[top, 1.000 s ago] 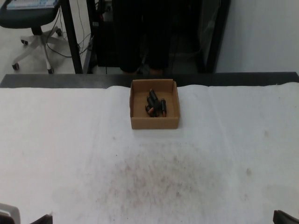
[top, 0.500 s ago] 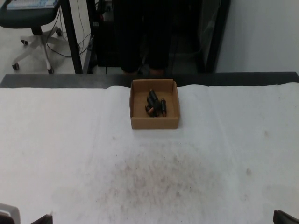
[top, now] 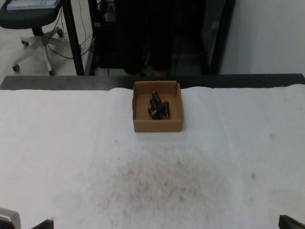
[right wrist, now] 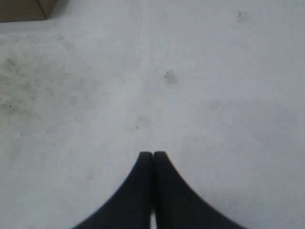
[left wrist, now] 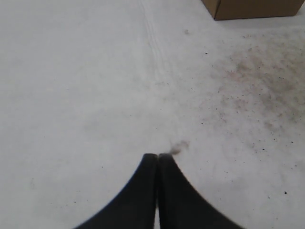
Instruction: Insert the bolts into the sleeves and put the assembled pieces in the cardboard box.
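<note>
A small cardboard box (top: 157, 125) stands at the middle back of the white bench cloth, with several dark assembled bolt-and-sleeve pieces (top: 157, 108) lying inside it. A corner of the box (left wrist: 252, 8) shows in the left wrist view, and another corner of the box (right wrist: 24, 9) in the right wrist view. My left gripper (left wrist: 157, 156) hangs over bare cloth at the near left, fingers pressed together with nothing between them. My right gripper (right wrist: 153, 154) hangs over bare cloth at the near right, also shut and empty.
The white cloth (top: 71, 157) carries a patch of dark speckled stains (top: 162, 181) in front of the box. Behind the bench's dark far edge (top: 57, 81) stand an office chair (top: 33, 28) and dark frame legs (top: 71, 38).
</note>
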